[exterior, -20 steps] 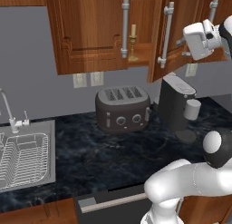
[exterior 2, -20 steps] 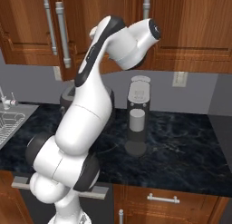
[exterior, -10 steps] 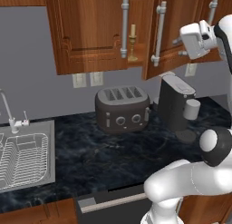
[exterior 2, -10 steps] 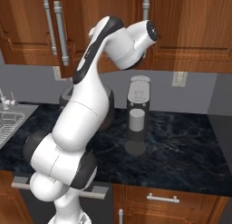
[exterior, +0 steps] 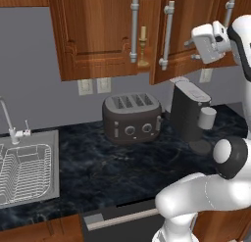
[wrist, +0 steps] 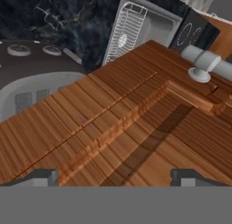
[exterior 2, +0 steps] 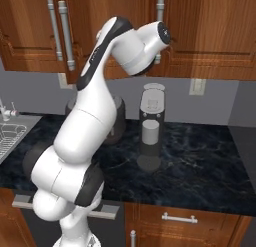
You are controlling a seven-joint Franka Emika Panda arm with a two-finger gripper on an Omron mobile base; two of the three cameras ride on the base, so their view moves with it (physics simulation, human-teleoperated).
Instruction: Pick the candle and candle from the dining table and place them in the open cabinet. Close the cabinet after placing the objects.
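Wooden cabinet door (exterior: 188, 35) (right one) has swung further shut since.

My arm (exterior 2: 95, 121) is built of smooth, glossy white rounded shells joined by dark charcoal joint bands and a round black cap, ending in my blocky white end effector (exterior: 192, 49) with two small dark grey fingertips (wrist: 38, 177).

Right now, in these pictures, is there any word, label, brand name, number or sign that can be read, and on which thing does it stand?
None: no text can be read on anything.
Toaster: round knobs on the front, no letters or numbers legible.
Coffee machine: plain dark body, no brand visible.
Wall sockets: blank plates.
Cabinet doors and candle: no markings.
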